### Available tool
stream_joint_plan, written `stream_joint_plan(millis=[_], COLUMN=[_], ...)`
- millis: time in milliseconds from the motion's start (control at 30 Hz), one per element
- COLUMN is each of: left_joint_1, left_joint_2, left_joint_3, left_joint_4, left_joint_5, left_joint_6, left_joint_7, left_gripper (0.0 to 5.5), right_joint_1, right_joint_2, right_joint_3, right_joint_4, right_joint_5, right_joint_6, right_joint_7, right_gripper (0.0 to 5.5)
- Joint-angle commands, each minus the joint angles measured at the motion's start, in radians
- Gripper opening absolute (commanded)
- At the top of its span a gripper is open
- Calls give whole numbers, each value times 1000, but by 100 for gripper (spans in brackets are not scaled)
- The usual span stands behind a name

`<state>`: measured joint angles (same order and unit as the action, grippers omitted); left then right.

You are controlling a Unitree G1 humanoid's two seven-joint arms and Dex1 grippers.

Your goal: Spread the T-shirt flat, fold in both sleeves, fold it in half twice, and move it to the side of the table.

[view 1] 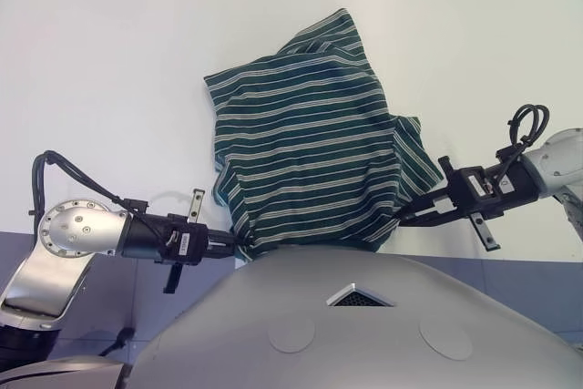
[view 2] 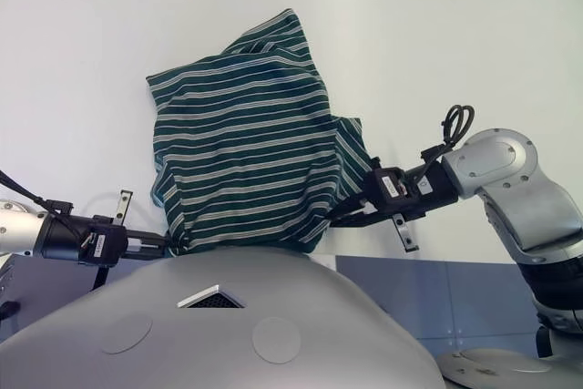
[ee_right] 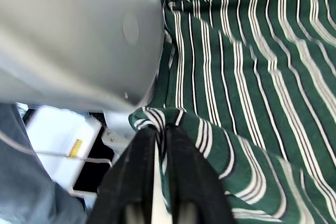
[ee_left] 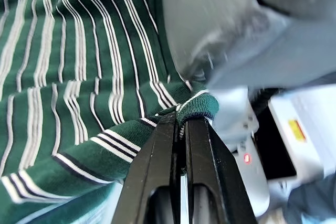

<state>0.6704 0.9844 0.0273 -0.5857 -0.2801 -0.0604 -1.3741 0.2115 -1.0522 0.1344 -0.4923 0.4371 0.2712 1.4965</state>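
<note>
Green white-striped fabric T-shirt, bunched; left end effector, right end effector pinching its near edge; uneven pull could slip thin grips.

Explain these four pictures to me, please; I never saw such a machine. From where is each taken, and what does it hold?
It is a humanoid robot with two arms; each ends in a two-finger end effector. The two wide pictures come from cameras in its head, looking down. The two close ones come from cameras on its wrists. On the table lies a green striped T-shirt, bunched, not flat. The left end effector and the right end effector each pinch its near edge.
</note>
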Motion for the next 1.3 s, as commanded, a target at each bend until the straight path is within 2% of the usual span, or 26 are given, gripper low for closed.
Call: stream_joint_plan(millis=[33, 133, 200, 267, 333, 400, 467, 533, 633, 733, 900, 1033, 1133, 1200, 1300], left_joint_1=[-12, -124, -290, -400, -503, -668, -844, -991, -1097, -1164, -1193, -1193, -1291, -1383, -1492], left_joint_2=[38, 44, 62, 72, 45, -30, -157, -292, -442, -540, -578, -470, -358, -296, -266], left_joint_3=[38, 200, 322, 396, 395, 264, 98, -16, -173, -240, -326, -450, -586, -687, -697], left_joint_4=[-24, -11, 133, 268, 358, 489, 639, 784, 987, 1130, 1252, 1342, 1517, 1643, 1829], left_joint_5=[-85, -433, -637, -724, -717, -521, -252, -59, 165, 249, 348, 512, 753, 904, 921], left_joint_6=[55, 225, 322, 377, 386, 303, 161, 55, -112, -210, -328, -448, -521, -498, -379], left_joint_7=[-11, 2, -15, -56, -39, 70, 218, 368, 480, 514, 485, 393, 468, 570, 721], left_gripper=[87, 141, 186, 227, 233, 233, 233, 233, 233, 233, 233, 233, 233, 233, 233], right_joint_1=[-24, -127, -220, -342, -466, -597, -694, -737, -705, -620, -551, -552, -530, -485, -426], right_joint_2=[-16, -28, -44, -39, -6, 109, 254, 374, 540, 610, 493, 409, 362, 324, 292], right_joint_3=[-6, -61, -85, -91, -80, -56, -24, 17, 144, 282, 425, 481, 500, 516, 517], right_joint_4=[68, 195, 299, 412, 497, 560, 600, 626, 619, 635, 786, 938, 957, 936, 901], right_joint_5=[-66, -79, -93, -113, -140, -189, -237, -277, -375, -493, -722, -854, -871, -871, -838], right_joint_6=[-77, -140, -185, -221, -242, -247, -247, -250, -264, -321, -490, -610, -631, -625, -589], right_joint_7=[-5, 11, 34, 48, 25, -100, -251, -356, -475, -528, -534, -602, -594, -567, -532], right_gripper=[123, 181, 191, 191, 191, 191, 191, 191, 191, 191, 191, 191, 191, 191, 191])
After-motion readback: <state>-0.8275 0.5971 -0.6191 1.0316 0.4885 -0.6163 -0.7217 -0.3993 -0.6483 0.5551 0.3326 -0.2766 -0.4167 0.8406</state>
